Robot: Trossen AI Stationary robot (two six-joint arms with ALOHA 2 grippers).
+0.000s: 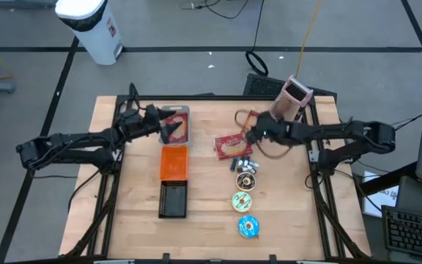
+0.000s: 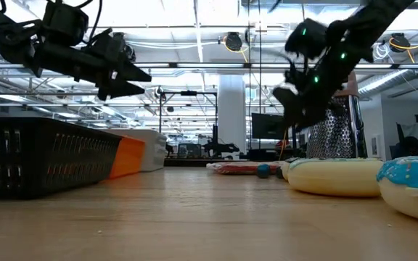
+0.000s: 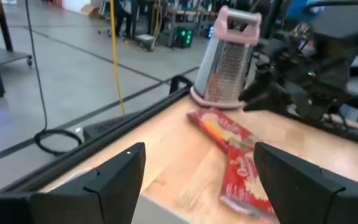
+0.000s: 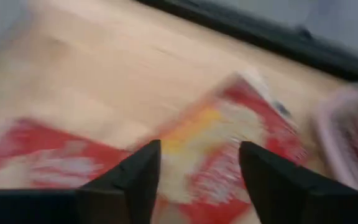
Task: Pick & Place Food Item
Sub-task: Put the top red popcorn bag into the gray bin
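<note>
Two red snack packets lie flat on the wooden table: one at mid-table, the other just beyond it. My right gripper hovers open above them, pointing slantwise down; in the blurred right wrist view its fingers stand over a red packet without touching it. My left gripper is open and about level, raised above a grey tray at the far left. The left wrist view shows its gap empty, with a packet farther off.
An orange bin and a black basket lie in a row near the left gripper. Three donuts line up toward the near edge, below some small dark blue pieces. A metal grater with a pink handle stands at the far right.
</note>
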